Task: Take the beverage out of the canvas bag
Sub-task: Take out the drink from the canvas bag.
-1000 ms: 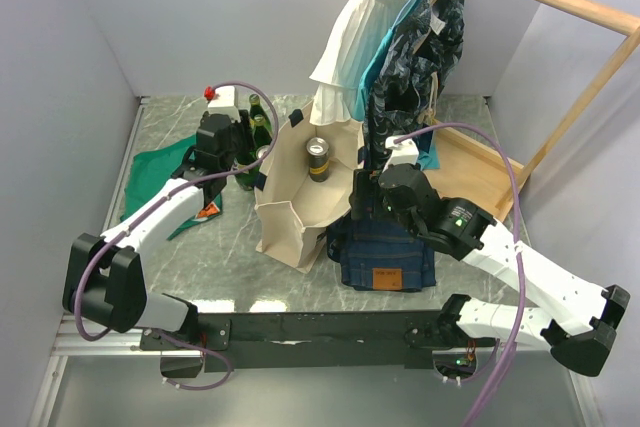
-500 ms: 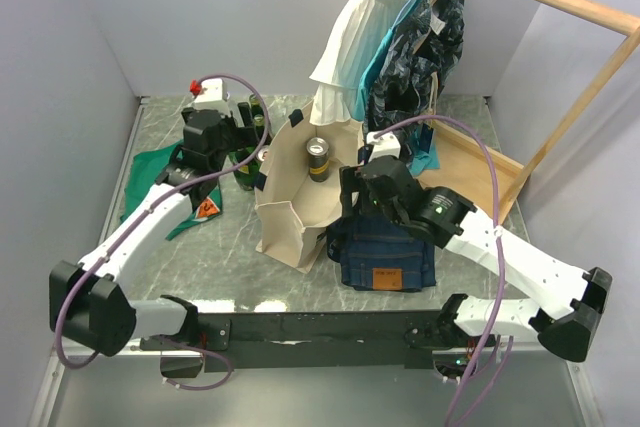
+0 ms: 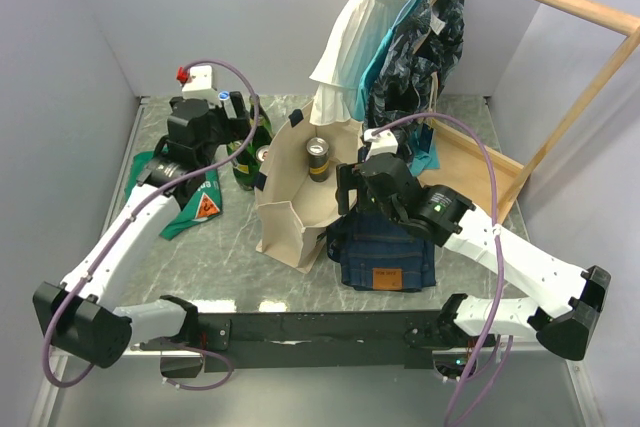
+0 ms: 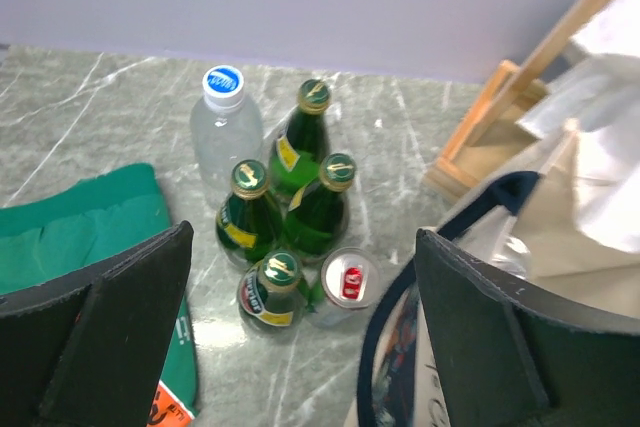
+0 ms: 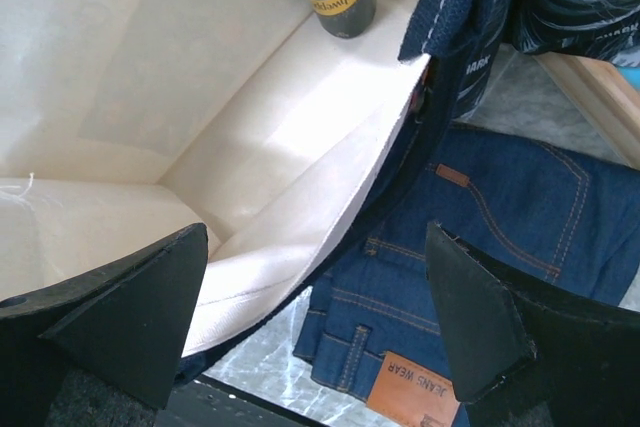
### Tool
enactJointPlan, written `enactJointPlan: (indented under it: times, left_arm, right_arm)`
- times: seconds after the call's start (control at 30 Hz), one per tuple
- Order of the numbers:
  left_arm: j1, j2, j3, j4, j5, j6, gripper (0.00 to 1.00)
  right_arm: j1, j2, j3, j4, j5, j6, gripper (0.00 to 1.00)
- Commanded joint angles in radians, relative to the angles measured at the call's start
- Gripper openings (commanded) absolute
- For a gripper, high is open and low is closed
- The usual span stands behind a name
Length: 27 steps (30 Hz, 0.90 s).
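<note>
Dark cylindrical drink can with a gold band (image 3: pixel 317 159) stands upright at the far end inside the boxy cream canvas bag with navy handles (image 3: pixel 285 222). Expect rigid smooth metal, probably full and weighty, slick. Take it across the body just under the rim, from above. The bag walls are soft and may sag or drag along. Right gripper (image 5: pixel 315 317) hangs over the bag's near edge, jaws wide apart and empty. Left gripper (image 4: pixel 300 287) is over the cluster of green glass bottles (image 4: pixel 290 207), jaws also spread and empty. The grey marbled tabletop (image 3: pixel 230 267) is crowded: folded blue jeans (image 3: pixel 385 247) touch the bag.
</note>
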Motion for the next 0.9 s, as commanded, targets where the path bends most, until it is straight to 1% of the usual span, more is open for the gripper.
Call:
enactJointPlan:
  times: [0.0,0.17,0.27,0.37,0.43,0.5,0.53,0.6,0.63,0.7,0.73,0.8,0.87]
  left_arm:
    - [-0.003,-0.054,0.086,-0.043,0.069,-0.008,0.96]
    - [-0.003,-0.083,0.141,-0.113,0.138,-0.019,0.96]
    - [-0.003,-0.085,0.210,-0.177,0.150,-0.042,0.96]
    - [-0.003,-0.086,0.265,-0.219,0.210,-0.045,0.96]
    - [-0.003,-0.091,0.285,-0.225,0.263,-0.055,0.96]
    - [-0.003,-0.091,0.304,-0.216,0.288,-0.063,0.96]
    - [-0.003,-0.091,0.310,-0.210,0.343,-0.066,0.96]
    - [-0.003,-0.076,0.337,-0.198,0.395,-0.072,0.96]
    - [-0.003,-0.068,0.347,-0.196,0.456,-0.074,0.96]
    - [-0.004,-0.033,0.374,-0.198,0.523,-0.077,0.96]
    - [-0.011,-0.017,0.383,-0.202,0.579,-0.077,0.96]
    - [-0.027,0.035,0.412,-0.216,0.607,-0.062,0.96]
    - [-0.079,0.081,0.434,-0.242,0.561,-0.043,0.96]
  right_arm:
    - [-0.005,-0.019,0.039,0.042,-0.009,0.001,0.95]
    - [-0.005,-0.043,0.013,0.068,-0.021,0.000,0.95]
    - [-0.007,-0.063,-0.009,0.090,-0.032,0.000,0.95]
    - [-0.005,-0.083,-0.027,0.111,-0.035,0.006,0.95]
    - [-0.005,-0.094,-0.032,0.113,-0.036,0.017,0.95]
    - [-0.005,-0.098,-0.042,0.110,-0.036,0.033,0.93]
    - [-0.007,-0.106,-0.047,0.110,-0.035,0.040,0.93]
    - [-0.007,-0.127,-0.070,0.119,-0.035,0.055,0.93]
    - [-0.005,-0.134,-0.081,0.122,-0.036,0.058,0.93]
    - [-0.005,-0.150,-0.099,0.128,-0.038,0.063,0.93]
    - [-0.007,-0.154,-0.104,0.126,-0.035,0.063,0.93]
    - [-0.005,-0.160,-0.108,0.111,-0.021,0.064,0.93]
    - [-0.007,-0.161,-0.110,0.100,-0.007,0.064,0.93]
